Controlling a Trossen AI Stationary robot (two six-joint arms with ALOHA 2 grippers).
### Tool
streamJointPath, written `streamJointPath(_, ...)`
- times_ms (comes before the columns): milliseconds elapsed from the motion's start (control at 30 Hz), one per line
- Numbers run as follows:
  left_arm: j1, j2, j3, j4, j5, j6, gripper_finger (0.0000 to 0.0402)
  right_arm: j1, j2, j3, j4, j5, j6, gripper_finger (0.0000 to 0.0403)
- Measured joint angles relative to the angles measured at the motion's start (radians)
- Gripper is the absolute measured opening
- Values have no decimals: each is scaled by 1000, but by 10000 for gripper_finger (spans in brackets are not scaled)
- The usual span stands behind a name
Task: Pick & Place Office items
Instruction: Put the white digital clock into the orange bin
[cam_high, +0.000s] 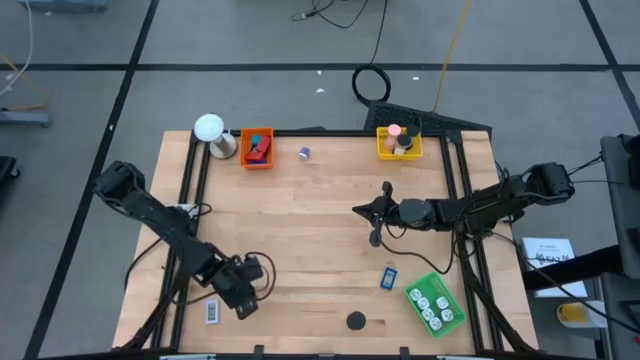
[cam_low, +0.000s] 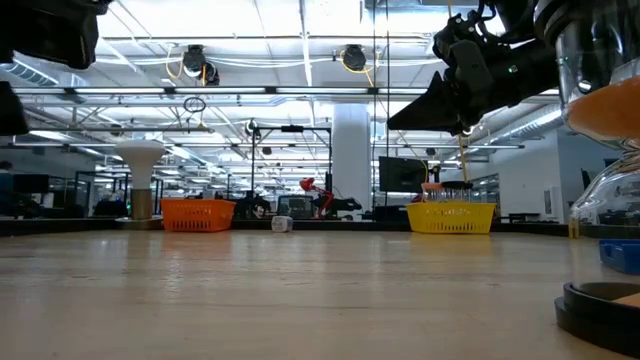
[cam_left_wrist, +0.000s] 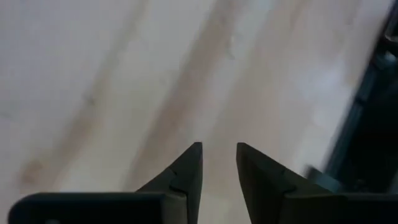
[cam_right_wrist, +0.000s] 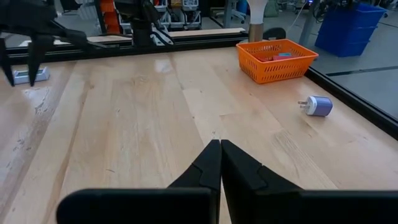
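Wooden surface (cam_high: 300, 230) carries the office items, which lie spread out and well apart. A small purple-and-white plug adapter lies near the far edge, between the orange tray (cam_high: 257, 148) and the yellow tray (cam_high: 399, 143); in the right wrist view it shows as a short lilac cylinder (cam_right_wrist: 319, 106) on its side. A blue little rectangle (cam_high: 388, 278) lies just beside the green tray (cam_high: 435, 304), which holds several round whitish pieces. A black round disc (cam_high: 356, 321) sits near the front edge. A black-and-white rectangle (cam_high: 212, 313) lies at the front left corner, close to the left pincer (cam_high: 243, 300). Red and blue pieces fill the orange tray. The left pincer is low over bare wood with its fingers (cam_left_wrist: 189, 171) a little apart and nothing between them. The right pincer (cam_high: 379, 213) is above the middle of the surface, its fingers (cam_right_wrist: 208, 165) pressed together and empty.
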Motion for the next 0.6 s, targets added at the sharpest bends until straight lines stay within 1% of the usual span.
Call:
streamJointPath(67, 2, 0, 10, 7, 76, -33, 95, 0, 0, 0, 0, 0, 0, 4)
streamJointPath(133, -19, 0, 29, 4, 119, -78, 83, 0, 0, 0, 0, 0, 0, 4)
streamJointPath(233, -80, 0, 62, -12, 132, -217, 62, 0, 0, 0, 0, 0, 0, 4)
streamJointPath(333, -148, 0, 90, -25, 133, -419, 54, 0, 0, 0, 0, 0, 0, 4)
streamJointPath(467, -201, 0, 94, -93, 127, -616, 73, 0, 0, 0, 0, 0, 0, 4)
streamJointPath(533, -224, 0, 94, -151, 129, -708, 91, 0, 0, 0, 0, 0, 0, 4)
streamJointPath(600, -248, 0, 94, -218, 155, -791, 113, 0, 0, 0, 0, 0, 0, 4)
